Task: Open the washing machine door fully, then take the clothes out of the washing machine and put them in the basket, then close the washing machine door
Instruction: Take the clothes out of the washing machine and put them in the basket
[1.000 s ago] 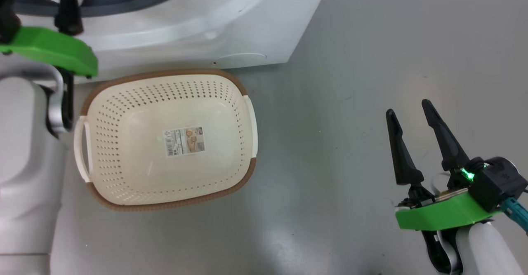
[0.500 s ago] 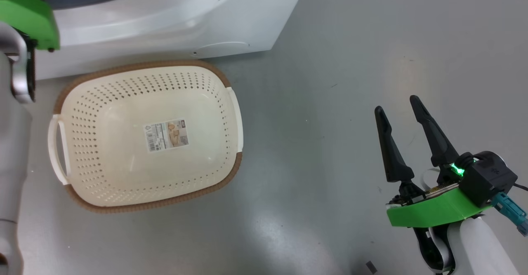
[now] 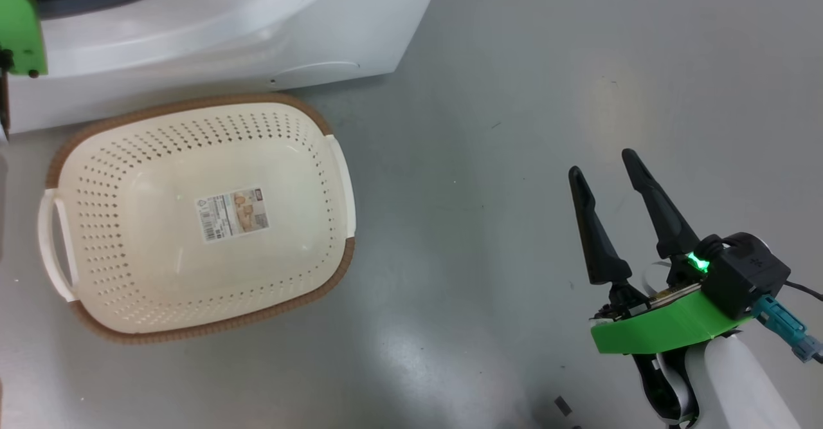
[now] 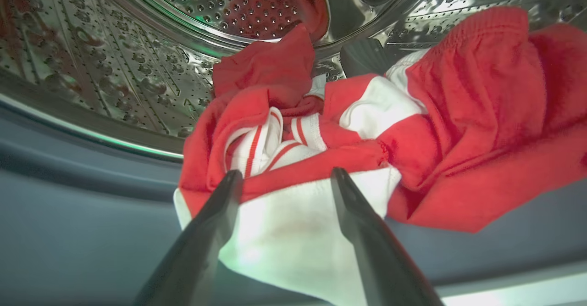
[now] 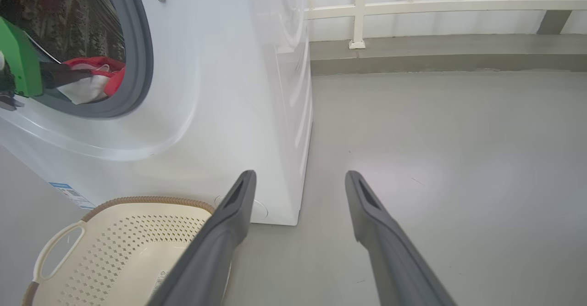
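Red-and-white clothes sit at the near lip of the washer, spilling onto the grey gasket. Your left claw is spread, a finger each side of the white panel, not pinched yet. Right claw is wide too, hanging over the floor right of the basket. Door looks done to me. Grabbing, dropping and closing are left. The floor's smooth glossy grey, with a white railing along the far wall.
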You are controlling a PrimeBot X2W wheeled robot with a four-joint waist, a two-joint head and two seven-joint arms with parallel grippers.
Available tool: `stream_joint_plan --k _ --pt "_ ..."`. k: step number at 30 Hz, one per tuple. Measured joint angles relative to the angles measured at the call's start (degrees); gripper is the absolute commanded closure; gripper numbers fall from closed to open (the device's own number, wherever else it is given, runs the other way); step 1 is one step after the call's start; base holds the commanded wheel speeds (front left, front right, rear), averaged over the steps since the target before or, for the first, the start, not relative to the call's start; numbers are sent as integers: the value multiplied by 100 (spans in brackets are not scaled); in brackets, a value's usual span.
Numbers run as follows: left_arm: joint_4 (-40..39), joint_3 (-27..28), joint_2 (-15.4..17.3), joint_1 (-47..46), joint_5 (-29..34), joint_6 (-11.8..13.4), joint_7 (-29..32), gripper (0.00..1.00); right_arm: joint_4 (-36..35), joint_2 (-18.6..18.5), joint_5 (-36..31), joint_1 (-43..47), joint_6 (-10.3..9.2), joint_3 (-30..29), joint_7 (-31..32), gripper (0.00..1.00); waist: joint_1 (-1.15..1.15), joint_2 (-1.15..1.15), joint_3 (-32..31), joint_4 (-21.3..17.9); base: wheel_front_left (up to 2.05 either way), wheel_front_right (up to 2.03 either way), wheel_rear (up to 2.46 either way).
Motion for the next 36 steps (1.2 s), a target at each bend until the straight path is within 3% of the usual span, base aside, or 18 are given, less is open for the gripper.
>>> stream_joint_plan --k 15,16,17,18,26,36 --pt "546 -293 211 -347 210 49 539 0 54 1 190 -153 0 181 0 0 0 0 210 -211 0 0 0" --pt "549 -301 213 -355 209 45 539 26 54 1 191 -158 0 185 0 0 0 0 220 -215 0 0 0" --pt "556 -309 213 -361 208 44 538 59 55 0 192 -176 0 186 0 0 0 0 230 -217 0 0 0" --pt "561 -319 212 -370 208 40 538 100 54 1 193 -214 0 186 0 0 0 0 240 -218 0 0 0" --pt "582 -363 189 -397 137 -66 454 100 54 0 286 -248 0 189 0 0 0 0 270 -174 0 0 0" --pt "416 -334 107 -392 -113 -108 -234 100 57 0 285 -249 0 176 0 0 0 0 263 -50 0 0 0"
